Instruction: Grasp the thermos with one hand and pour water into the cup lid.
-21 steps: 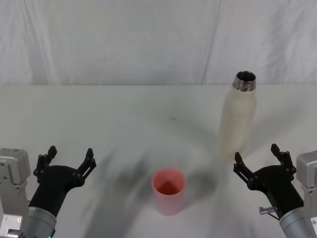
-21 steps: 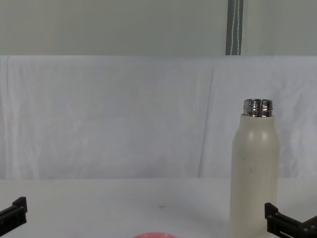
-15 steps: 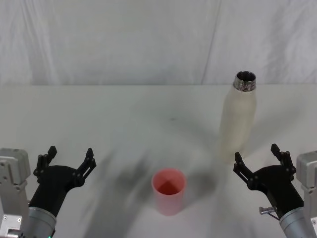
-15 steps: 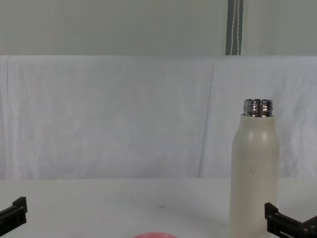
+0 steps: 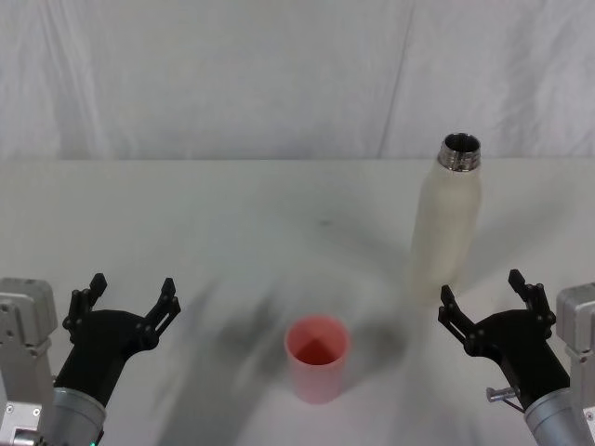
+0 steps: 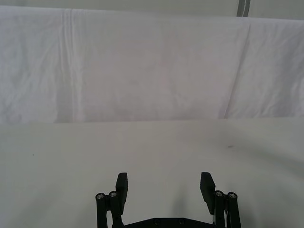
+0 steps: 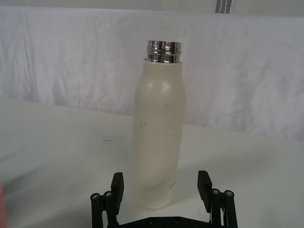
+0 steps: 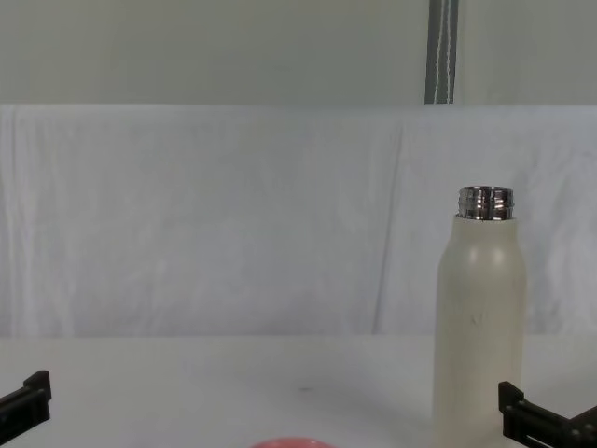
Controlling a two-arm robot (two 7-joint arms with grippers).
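Nothing of the task done yet: thermos (image 5: 448,223) upright and uncapped at right of centre in the head view, steel neck open to the camera, not held by either pincer. Pink cup lid (image 5: 317,358) upright at lower centre on the white surface (image 5: 232,232), mouth up, well apart from the thermos and apparently dry. Right pincer (image 5: 487,304) at lower right, spread wide, just short of the thermos base with no contact visible; in the right wrist view, both fingers (image 7: 117,184) flanking the bottle's lower body without closing on it. Left pincer (image 5: 129,302) at lower left, also spread wide, holding nothing, near bare surface. Grasp, lift, carry toward the cup lid and tilt to pour all judged still ahead, the right pincer best placed to begin.
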